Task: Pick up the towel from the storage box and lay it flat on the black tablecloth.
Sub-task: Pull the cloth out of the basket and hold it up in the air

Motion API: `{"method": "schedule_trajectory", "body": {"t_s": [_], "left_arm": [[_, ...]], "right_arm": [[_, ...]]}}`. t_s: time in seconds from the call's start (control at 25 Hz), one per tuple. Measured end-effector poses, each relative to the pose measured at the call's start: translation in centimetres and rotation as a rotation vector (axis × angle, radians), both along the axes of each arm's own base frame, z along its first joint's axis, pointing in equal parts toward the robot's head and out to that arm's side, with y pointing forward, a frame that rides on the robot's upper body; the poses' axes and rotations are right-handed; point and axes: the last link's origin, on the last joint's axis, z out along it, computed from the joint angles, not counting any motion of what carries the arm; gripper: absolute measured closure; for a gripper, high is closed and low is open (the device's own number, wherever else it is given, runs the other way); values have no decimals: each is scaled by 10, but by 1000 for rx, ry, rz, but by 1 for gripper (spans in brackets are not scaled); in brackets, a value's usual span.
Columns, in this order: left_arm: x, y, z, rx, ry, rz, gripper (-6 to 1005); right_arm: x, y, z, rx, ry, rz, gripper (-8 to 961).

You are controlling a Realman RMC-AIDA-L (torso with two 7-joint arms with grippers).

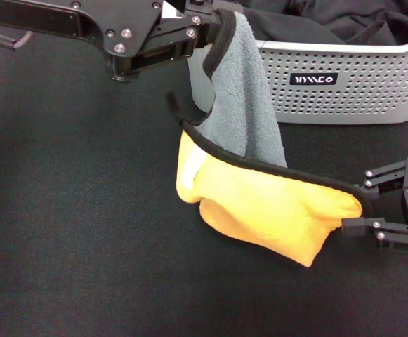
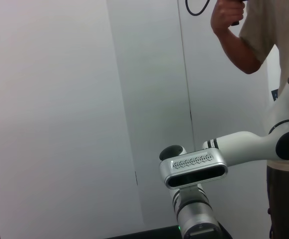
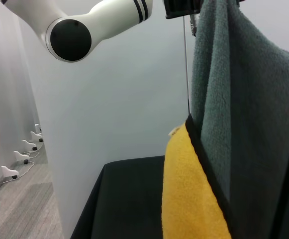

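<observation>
Hanging between the two arms, the towel (image 1: 260,189) is clear of the storage box (image 1: 344,84) and held above the black tablecloth (image 1: 70,246), in front of the box and toward the far right of the covered counter. On the left, the left gripper (image 1: 214,31) reaches in from the far left edge and pinches one trimmed corner high up, just at the box's near left corner; grey plush drops from that pinch. Below it the cloth folds over, showing yellow-orange, and the black trim runs diagonally down to the right. At the right edge of the counter, the right gripper (image 1: 365,207) has its jaws part open at the lower corner of the towel.

The step in hand looks like spreading before laying down. To do it well, I would judge the two grippers should draw apart until the trimmed edge between them is taut, then sink together over the open cloth toward the near left, so that the hanging belly touches first and unrolls without a fold trapped under it. The yellow pouch near the middle could crease if lowered slack.

The storage box stands at the far right of the counter; dark clothing fabric (image 1: 330,24) is heaped inside it, reaching the rim.
</observation>
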Motion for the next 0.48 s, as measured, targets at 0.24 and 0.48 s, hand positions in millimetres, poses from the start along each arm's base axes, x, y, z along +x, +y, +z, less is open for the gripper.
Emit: {"method": "schedule_trajectory", "body": {"t_s": [0.24, 0.48], "left_arm": [[-1, 0, 0, 0, 0, 3, 986], [-1, -1, -1, -4, -3, 3, 986]], "right_arm": [[6, -4, 3, 9, -5, -18, 621], [10, -6, 7, 22, -6, -29, 623]]}}
